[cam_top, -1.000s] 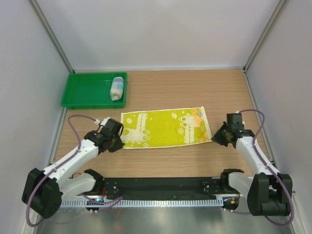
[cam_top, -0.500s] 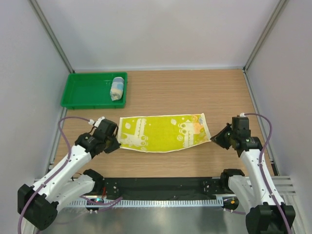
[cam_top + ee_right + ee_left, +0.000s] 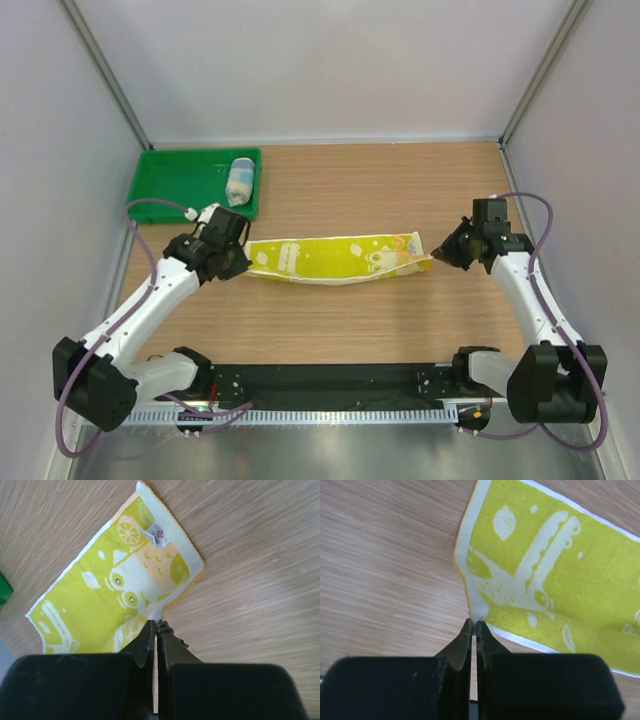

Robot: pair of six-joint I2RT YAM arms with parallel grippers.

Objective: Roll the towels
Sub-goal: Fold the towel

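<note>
A long yellow-green towel (image 3: 335,259) with white prints and an orange edge hangs lifted between both arms over the table's middle, its near edge raised and folding back. My left gripper (image 3: 243,263) is shut on its left near corner (image 3: 476,611). On the opposite end my right gripper (image 3: 437,258) is shut on the right near corner (image 3: 159,614). The towel's white tag (image 3: 154,535) faces up. A light blue and white towel (image 3: 240,181) lies rolled in the green tray (image 3: 175,185) at the back left.
Grey walls close in the wooden table (image 3: 400,190) on three sides. The green tray sits against the left wall, just behind the left arm. A black rail (image 3: 330,383) runs along the near edge between the arm bases.
Both grippers have lifted the towel's near corners and carried them away from the bases. The towel, flat a second ago, now shows as a narrower folding strip.
</note>
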